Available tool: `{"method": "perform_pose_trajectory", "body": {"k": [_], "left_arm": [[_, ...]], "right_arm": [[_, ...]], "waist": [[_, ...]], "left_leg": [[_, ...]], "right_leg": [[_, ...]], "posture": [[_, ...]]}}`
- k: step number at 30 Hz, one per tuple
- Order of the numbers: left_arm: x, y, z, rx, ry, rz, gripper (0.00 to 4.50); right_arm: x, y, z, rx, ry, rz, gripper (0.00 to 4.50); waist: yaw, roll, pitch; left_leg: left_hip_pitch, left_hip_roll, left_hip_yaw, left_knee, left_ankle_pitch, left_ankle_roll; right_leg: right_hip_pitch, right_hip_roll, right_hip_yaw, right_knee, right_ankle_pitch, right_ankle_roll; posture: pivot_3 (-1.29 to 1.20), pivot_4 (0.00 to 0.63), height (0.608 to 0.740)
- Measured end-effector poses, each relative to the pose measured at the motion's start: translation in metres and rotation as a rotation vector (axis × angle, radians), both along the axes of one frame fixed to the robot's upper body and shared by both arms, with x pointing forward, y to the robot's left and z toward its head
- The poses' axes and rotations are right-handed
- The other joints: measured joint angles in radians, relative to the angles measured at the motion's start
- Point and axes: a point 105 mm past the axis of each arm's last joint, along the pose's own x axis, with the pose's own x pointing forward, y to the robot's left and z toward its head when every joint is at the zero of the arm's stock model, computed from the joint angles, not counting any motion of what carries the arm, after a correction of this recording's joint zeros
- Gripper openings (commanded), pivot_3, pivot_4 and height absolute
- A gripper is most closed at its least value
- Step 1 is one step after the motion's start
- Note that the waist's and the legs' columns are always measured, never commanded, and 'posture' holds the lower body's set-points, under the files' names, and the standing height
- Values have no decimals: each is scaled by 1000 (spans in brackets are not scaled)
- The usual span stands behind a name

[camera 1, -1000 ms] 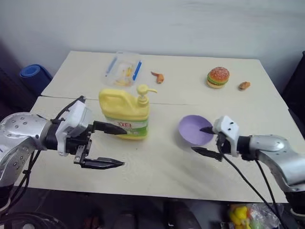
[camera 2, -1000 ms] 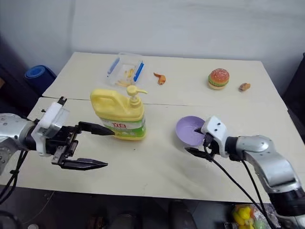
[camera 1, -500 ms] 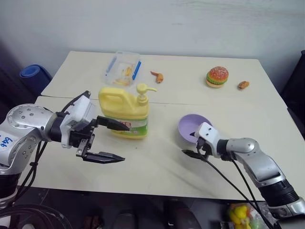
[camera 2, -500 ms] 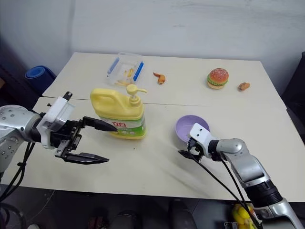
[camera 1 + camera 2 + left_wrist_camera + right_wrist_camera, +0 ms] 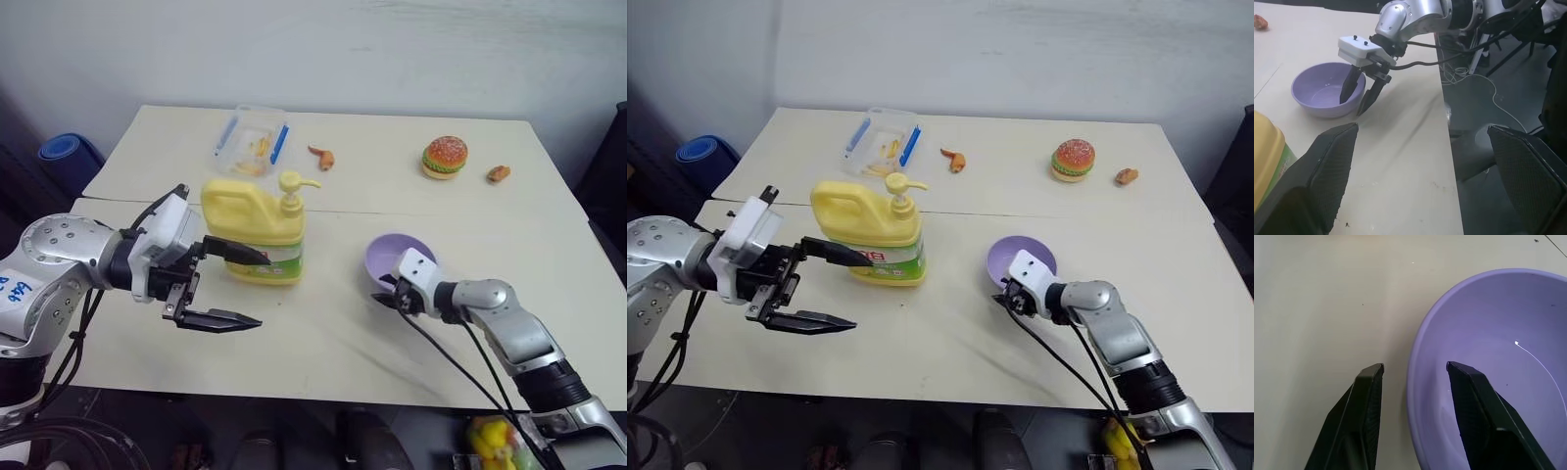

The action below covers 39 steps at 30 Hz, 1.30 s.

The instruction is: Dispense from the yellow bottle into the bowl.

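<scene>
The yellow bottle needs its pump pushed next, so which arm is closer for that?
Probably the left. The left gripper hangs open right beside the yellow bottle, while the right gripper is busy straddling the rim of the bowl.

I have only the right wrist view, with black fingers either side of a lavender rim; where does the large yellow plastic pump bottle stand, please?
Observer: The large yellow plastic pump bottle stands upright, left of the small round lavender plastic bowl, apart from it.
Operator: Is the left tool holding it?
Observer: No, the left tool hangs open beside its label.
Operator: And the pump?
Observer: Its spout points right, short of the bowl.
</scene>
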Motion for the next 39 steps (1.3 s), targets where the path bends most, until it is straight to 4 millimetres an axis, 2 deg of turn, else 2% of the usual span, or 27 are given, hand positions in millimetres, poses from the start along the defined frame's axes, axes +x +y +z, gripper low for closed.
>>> {"method": "perform_pose_trajectory", "body": {"k": [1,4,6,13,17,23,26,29,32,34,36,39], "left_arm": [[0,0,0,-2,0,0,4500],[1,-1,0,-8,-1,1,4500],[1,-1,0,-10,0,0,4500],[2,-4,0,-25,0,-7,4500],[5,-6,8,-36,-29,-13,4500],[33,0,36,-70,-115,52,4500],[48,6,62,-114,-164,89,4500],[55,8,85,-133,-232,78,3954],[71,9,104,-155,-278,68,3092],[78,10,108,-153,-284,67,2646],[87,5,108,-149,-286,49,1997],[90,2,101,-137,-274,23,1090]], "right_arm": [[0,1,0,2,-1,0,1559],[0,1,0,2,-2,-1,469],[2,0,4,2,-20,-6,16],[3,-1,6,8,-12,-15,16],[2,-4,8,-2,-11,-12,16],[-7,-8,30,-48,-42,49,16],[-12,-4,46,-74,-71,103,16],[-17,9,72,-75,-120,182,0],[-20,31,113,-53,-193,276,0],[-19,38,127,-43,-211,304,0],[-17,51,145,-26,-247,346,0],[-14,56,146,-39,-241,368,0]], "waist": [[0,0,0],[0,0,0],[0,0,0],[0,0,0],[1,0,0],[2,0,0],[2,0,0],[-3,1,1],[0,1,1],[1,1,1],[0,1,1],[-1,1,1]], "left_leg": [[0,0,0,0,0,0],[0,0,0,0,0,0],[0,0,0,1,0,0],[0,0,0,1,0,0],[-1,0,-1,2,0,0],[-4,-1,-2,4,0,1],[-5,-1,-3,4,0,1],[-5,-1,-3,4,0,1],[-5,-1,-4,4,0,0],[-6,-1,-5,5,0,0],[-6,-1,-5,6,0,0],[-8,-1,-6,5,0,0]], "right_leg": [[0,0,0,0,0,0],[0,0,0,0,0,0],[0,0,0,0,0,0],[0,0,0,1,0,0],[0,0,0,1,0,0],[-2,0,-2,0,1,1],[-2,0,-4,0,1,1],[-2,1,-4,1,1,2],[-2,1,-6,1,1,2],[-2,0,-7,0,1,2],[-2,0,-11,1,1,2],[-2,-1,-10,1,1,2]], "posture": [[0,150,740],[0,150,740],[0,150,740],[0,150,740],[0,150,740],[0,150,740],[0,150,740],[0,150,740],[0,150,740],[0,150,740],[0,150,740],[0,150,740]]}}
